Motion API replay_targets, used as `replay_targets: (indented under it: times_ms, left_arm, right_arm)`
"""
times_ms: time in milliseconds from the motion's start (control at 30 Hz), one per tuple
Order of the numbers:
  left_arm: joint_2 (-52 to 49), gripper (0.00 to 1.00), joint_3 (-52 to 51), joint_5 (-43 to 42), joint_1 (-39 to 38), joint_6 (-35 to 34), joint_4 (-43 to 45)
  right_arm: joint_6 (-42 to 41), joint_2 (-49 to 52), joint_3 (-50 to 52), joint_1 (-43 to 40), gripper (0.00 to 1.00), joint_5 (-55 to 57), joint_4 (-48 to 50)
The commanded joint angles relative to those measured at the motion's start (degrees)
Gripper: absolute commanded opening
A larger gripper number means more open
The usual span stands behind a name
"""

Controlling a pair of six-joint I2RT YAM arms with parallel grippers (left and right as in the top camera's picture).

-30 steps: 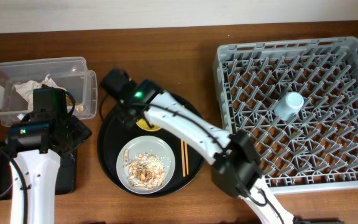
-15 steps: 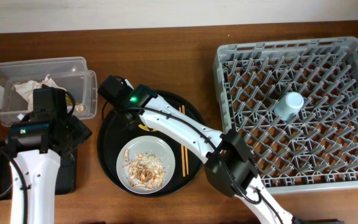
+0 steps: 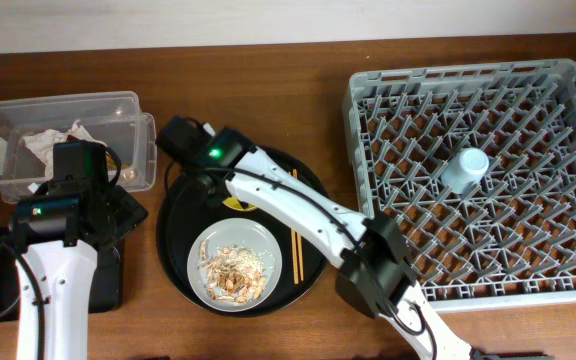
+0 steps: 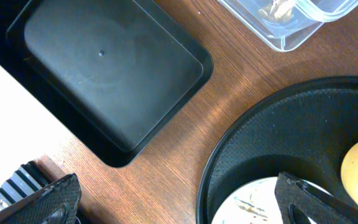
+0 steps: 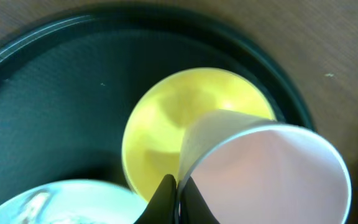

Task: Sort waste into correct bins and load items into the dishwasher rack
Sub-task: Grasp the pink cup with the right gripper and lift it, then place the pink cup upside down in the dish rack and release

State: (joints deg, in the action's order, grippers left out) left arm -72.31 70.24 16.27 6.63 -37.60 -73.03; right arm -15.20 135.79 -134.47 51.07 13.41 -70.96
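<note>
Over the yellow bowl [image 5: 160, 134], your right gripper [image 5: 176, 200] pinches the rim of the tilted pink cup [image 5: 266, 177] between narrow jaws; left gripper [image 4: 176, 186] gapes wide.

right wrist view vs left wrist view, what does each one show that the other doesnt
Only the right wrist view shows the pink cup, tilted, with the right gripper pinching its rim. Only the left wrist view shows the shallow black tray, a corner of the clear box and the open left gripper. Both show the yellow bowl, the edge of the pale plate, the round black tray and the wooden table.
</note>
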Motion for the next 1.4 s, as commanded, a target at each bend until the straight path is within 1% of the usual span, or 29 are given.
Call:
replay_targets:
  times_ms: [0, 100, 167, 233, 367, 467, 500, 533, 567, 633, 667, 733, 767, 833, 900, 933, 1033, 1100, 1267, 1367]
  left_arm:
    - [0.3, 0.99, 0.0, -0.1, 0.3, -0.7, 0.1]
    - [0.3, 0.99, 0.0, 0.0, 0.3, -0.7, 0.1]
    - [0.3, 0.99, 0.0, 0.0, 0.3, -0.7, 0.1]
    - [0.3, 0.99, 0.0, -0.1, 0.3, -0.7, 0.1]
    - [0.3, 0.99, 0.0, -0.1, 0.3, -0.7, 0.1]
    - [0.3, 0.99, 0.0, 0.0, 0.3, -0.7, 0.1]
    - [0.3, 0.99, 0.0, 0.0, 0.3, -0.7, 0.1]
    - [0.3, 0.99, 0.0, -0.1, 0.3, -0.7, 0.1]
    - [0.3, 0.99, 0.0, -0.1, 0.3, -0.7, 0.1]
    - [0.3, 0.99, 0.0, 0.0, 0.3, -0.7, 0.1]
    - [0.3, 0.99, 0.0, -0.1, 0.3, -0.7, 0.1]
    - [0.3, 0.99, 0.0, -0.1, 0.3, -0.7, 0.1]
    - [0.3, 0.99, 0.0, -0.1, 0.3, -0.7, 0.1]
    - [0.3, 0.99, 0.0, 0.0, 0.3, -0.7, 0.1]
    - [0.3, 0.99, 0.0, 0.0, 0.3, -0.7, 0.1]
    - [0.3, 1.00, 0.0, -0.1, 0.3, -0.7, 0.1]
    - [0.3, 0.99, 0.0, 0.0, 0.3, -0.7, 0.1]
    - [0.3, 0.99, 0.0, -0.1, 0.3, -0.7, 0.1]
    - [0.3, 0.99, 0.0, 0.0, 0.3, -0.7, 0.1]
    - [0.3, 0.99, 0.0, -0.1, 0.3, -0.7, 0.1]
  right_arm:
    - [-1.9, -9.8, -10.3, 0.3, 0.04, 0.2, -3.8]
    - [-2.4, -14.5, -16.9, 0.0, 0.04, 1.0, -8.7]
    - [-4.8, -17.6, -18.9, -1.0, 0.04, 2.2, -11.1]
    - [-4.9, -20.9, -19.8, -2.9, 0.04, 2.3, -13.0]
    - [-4.8, -29.0, -19.8, -13.3, 0.04, 2.3, -18.9]
    - [-4.0, -31.6, -19.8, -24.5, 0.04, 1.3, -24.5]
    - [-1.9, -31.7, -19.8, -29.0, 0.04, -1.1, -26.3]
    - [0.6, -31.7, -19.6, -32.8, 0.04, -4.9, -26.4]
    - [4.0, -31.6, -18.8, -37.8, 0.04, -11.6, -26.2]
    - [7.8, -30.5, -18.4, -46.9, 0.04, -23.3, -26.3]
    - [10.0, -29.4, -18.3, -52.7, 0.04, -31.3, -26.4]
    - [13.9, -27.4, -17.7, -60.2, 0.04, -44.9, -26.3]
    - [18.3, -25.5, -17.1, -65.1, 0.04, -55.1, -26.4]
    - [23.6, -22.5, -14.4, -71.1, 0.04, -67.6, -26.4]
    - [27.0, -18.8, -11.0, -74.9, 0.04, -74.0, -26.2]
    - [27.7, -17.7, -10.1, -75.5, 0.04, -75.4, -26.1]
    - [33.9, -11.6, -5.3, -76.8, 0.04, -84.3, -25.7]
    - [36.0, -8.3, -3.3, -76.9, 0.04, -88.3, -25.1]
    - [36.2, 2.5, 1.2, -77.0, 0.04, -98.9, -20.0]
    - [36.2, 6.6, 1.5, -77.1, 0.04, -98.9, -19.5]
